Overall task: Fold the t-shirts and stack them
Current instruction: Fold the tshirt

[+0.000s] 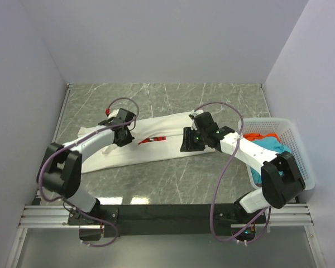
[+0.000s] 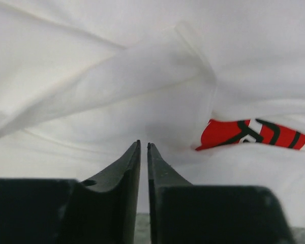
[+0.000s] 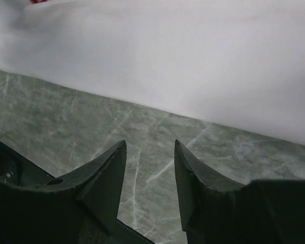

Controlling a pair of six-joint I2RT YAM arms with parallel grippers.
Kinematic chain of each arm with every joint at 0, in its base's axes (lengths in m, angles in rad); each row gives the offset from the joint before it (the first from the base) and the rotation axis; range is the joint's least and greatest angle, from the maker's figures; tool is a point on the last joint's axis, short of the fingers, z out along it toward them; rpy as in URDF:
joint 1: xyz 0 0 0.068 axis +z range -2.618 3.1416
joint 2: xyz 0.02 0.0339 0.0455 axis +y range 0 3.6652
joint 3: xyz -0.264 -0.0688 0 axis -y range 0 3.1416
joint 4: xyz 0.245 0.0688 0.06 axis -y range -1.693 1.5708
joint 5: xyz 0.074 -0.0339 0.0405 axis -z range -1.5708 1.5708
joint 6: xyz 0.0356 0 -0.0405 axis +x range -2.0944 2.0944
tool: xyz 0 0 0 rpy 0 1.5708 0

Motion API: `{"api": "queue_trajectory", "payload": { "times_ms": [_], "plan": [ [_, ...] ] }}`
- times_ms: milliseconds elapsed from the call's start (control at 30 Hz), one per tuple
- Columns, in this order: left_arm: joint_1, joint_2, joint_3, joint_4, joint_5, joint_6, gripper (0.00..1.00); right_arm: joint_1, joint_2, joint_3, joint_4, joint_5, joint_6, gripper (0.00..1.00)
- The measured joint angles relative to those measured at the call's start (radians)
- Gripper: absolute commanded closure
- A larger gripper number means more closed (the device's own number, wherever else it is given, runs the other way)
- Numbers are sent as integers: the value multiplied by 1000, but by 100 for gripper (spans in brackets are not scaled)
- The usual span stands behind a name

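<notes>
The left gripper (image 2: 144,146) is moving all but shut just above the white shirt (image 1: 162,149) lying across the table (image 1: 173,184); whether it is pinching cloth I cannot tell, so a lift risks catching nothing or extra layers; the right gripper (image 3: 150,145) is hovering half open, empty, beside the hem, inviting a lopsided fold.

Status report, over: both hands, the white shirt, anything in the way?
Left hand nearly shut at the white shirt, grip unclear. Right hand open, empty. Nothing in the way.
</notes>
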Motion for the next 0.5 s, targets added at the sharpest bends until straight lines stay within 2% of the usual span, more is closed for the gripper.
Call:
{"api": "queue_trajectory", "payload": {
  "times_ms": [100,133,200,233,300,500],
  "plan": [
    [1,-103,-101,39,13,-34,65,24,40,44,15,-17,-17,50],
    [1,-135,-126,40,13,-45,53,36,60,68,24,-23,-23,50],
    [5,-200,-163,40,11,-63,39,62,103,122,52,-35,-36,50],
    [13,-234,-173,40,12,-69,24,76,127,152,65,-41,-43,51],
    [48,-299,-188,41,18,-79,15,101,182,227,79,-49,-67,51],
    [266,-407,-214,48,75,-82,19,136,372,434,169,-101,-142,54]
  ]
}}
